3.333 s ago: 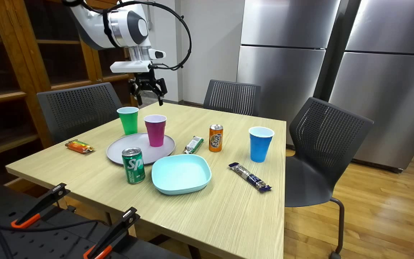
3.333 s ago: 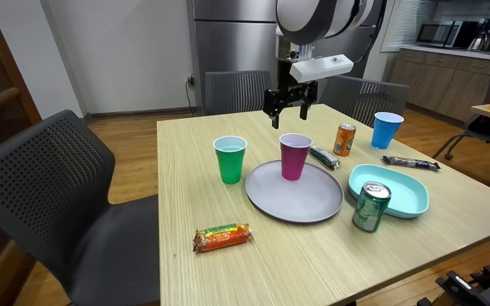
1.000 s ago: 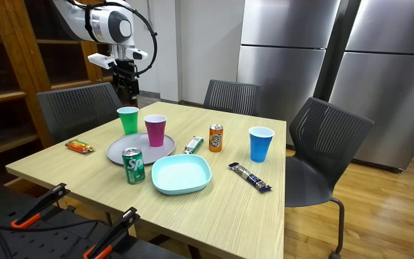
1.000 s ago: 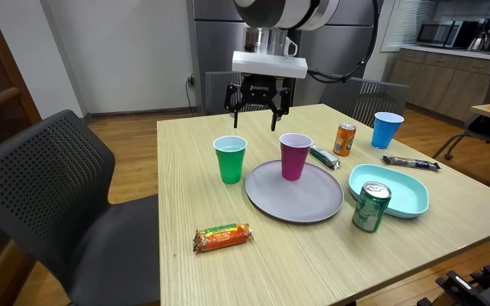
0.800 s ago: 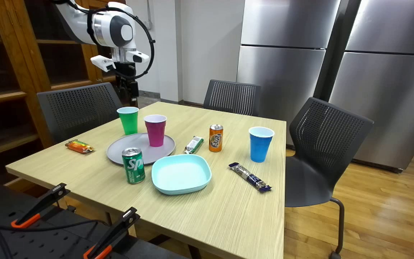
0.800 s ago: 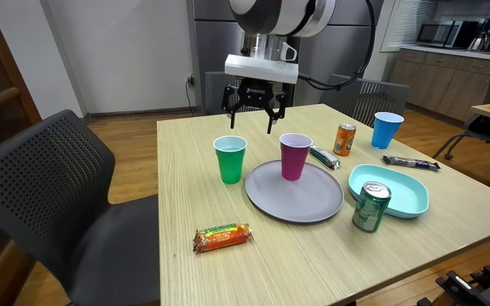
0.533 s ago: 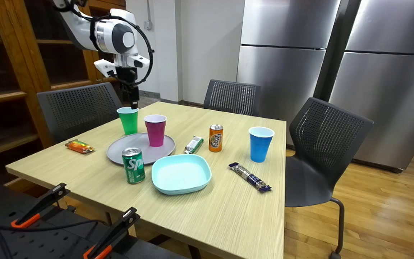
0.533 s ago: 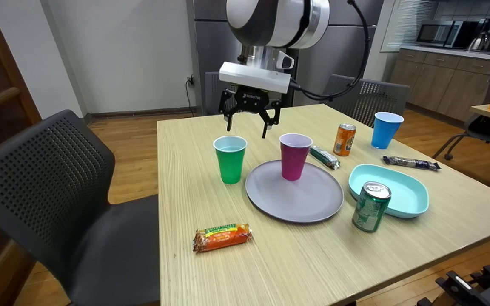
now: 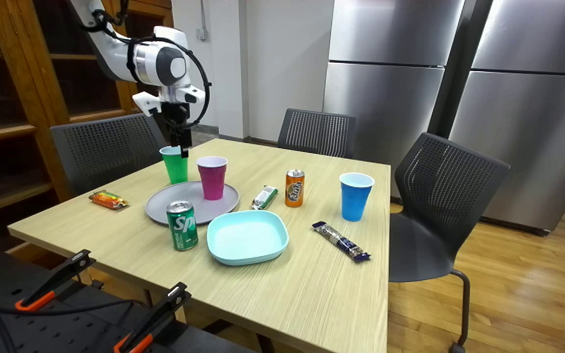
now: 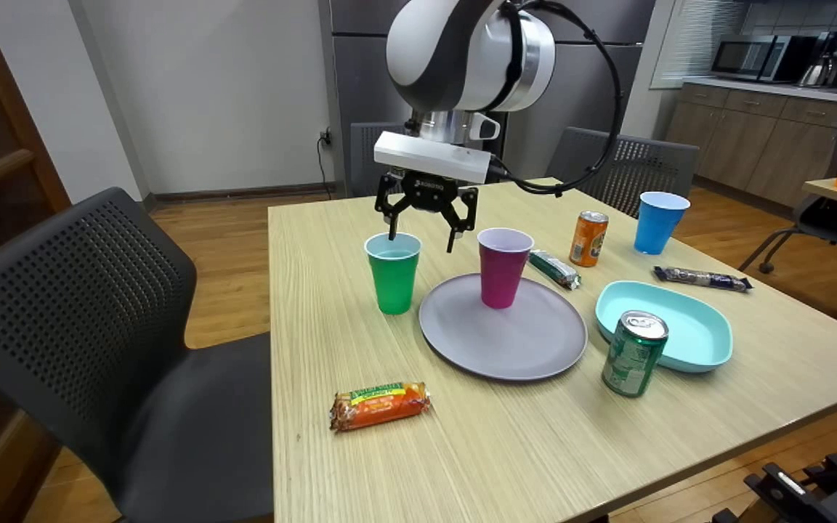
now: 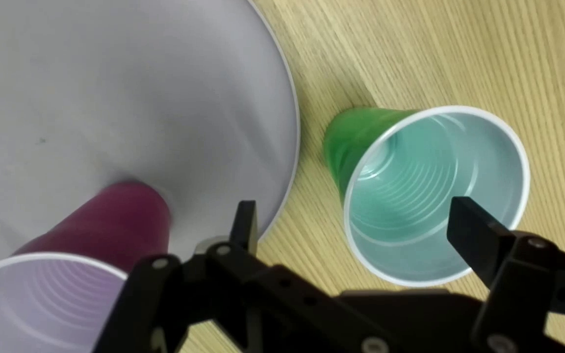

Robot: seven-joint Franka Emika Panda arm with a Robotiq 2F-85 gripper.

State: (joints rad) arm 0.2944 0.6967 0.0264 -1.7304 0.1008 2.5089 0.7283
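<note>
Gripper: jaws spread wide, holding nothing, hanging over the wood-grain table.
Green cup: stands upright just beside the gray plate; the wrist view shows one fingertip overlapping its mouth, contact unclear.
Purple cup: stands upright on the plate.
Fanta can: stands past a green-wrapped bar, with a blue cup beyond.
Steel refrigerators: rise in the far background behind dark chairs.

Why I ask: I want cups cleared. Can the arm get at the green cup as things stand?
Probably yes: the gripper is open, one finger overlaps the green cup in the wrist view, and nothing visible blocks the way down.
</note>
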